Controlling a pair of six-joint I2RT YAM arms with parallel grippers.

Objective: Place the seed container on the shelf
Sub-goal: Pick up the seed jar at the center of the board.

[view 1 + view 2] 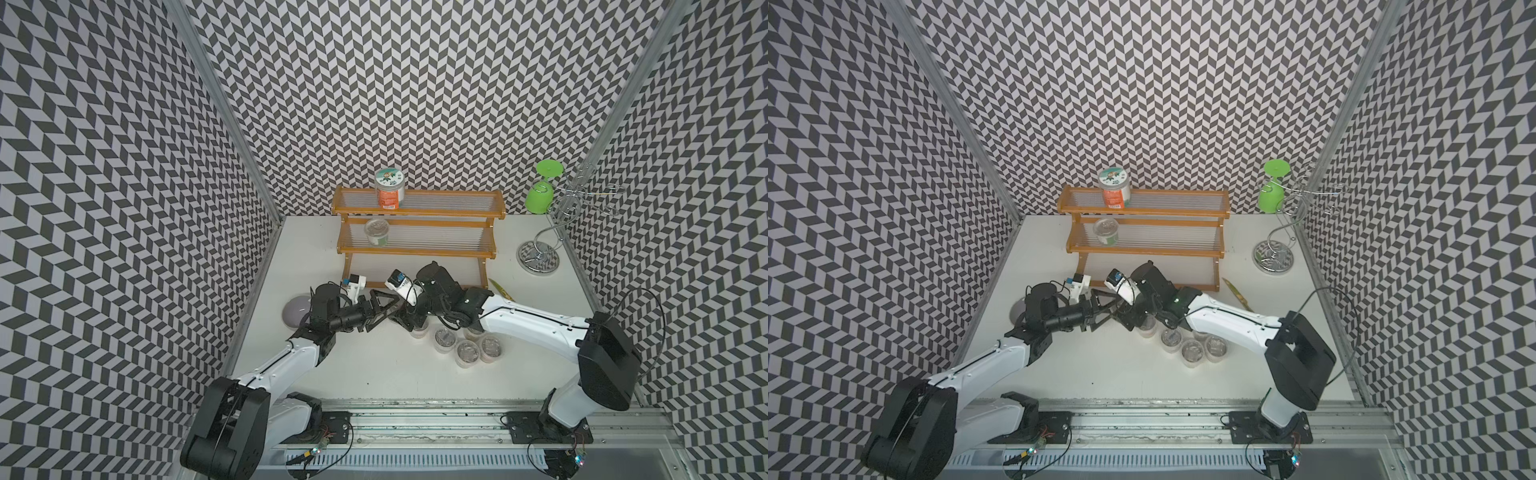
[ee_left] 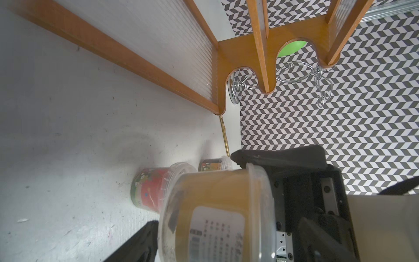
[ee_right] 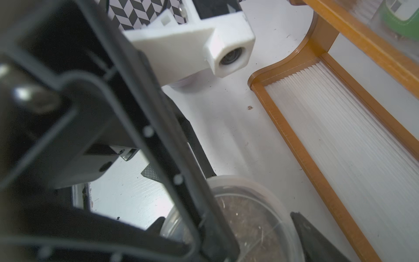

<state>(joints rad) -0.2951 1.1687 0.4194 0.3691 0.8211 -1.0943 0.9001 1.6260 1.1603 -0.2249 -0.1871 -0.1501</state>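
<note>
Chevron-patterned walls (image 1: 415, 104) enclose a white worktop (image 1: 374, 374). The shelf (image 1: 449, 215) stands at its 12 o'clock edge, with an orange jar (image 1: 389, 189) on the top tier and a clear tub (image 1: 377, 232) on the middle one, both toward 9 o'clock. The seed container (image 2: 215, 215), brown and clear-lidded, is near the worktop's centre, with other lidded tubs (image 1: 467, 353) at its 4 o'clock. The right tool (image 3: 235, 224) clasps its lid from above. The left tool (image 1: 388, 312), reaching from 7 o'clock, gapes wide, holding nothing, at the container's 9 o'clock.
</note>
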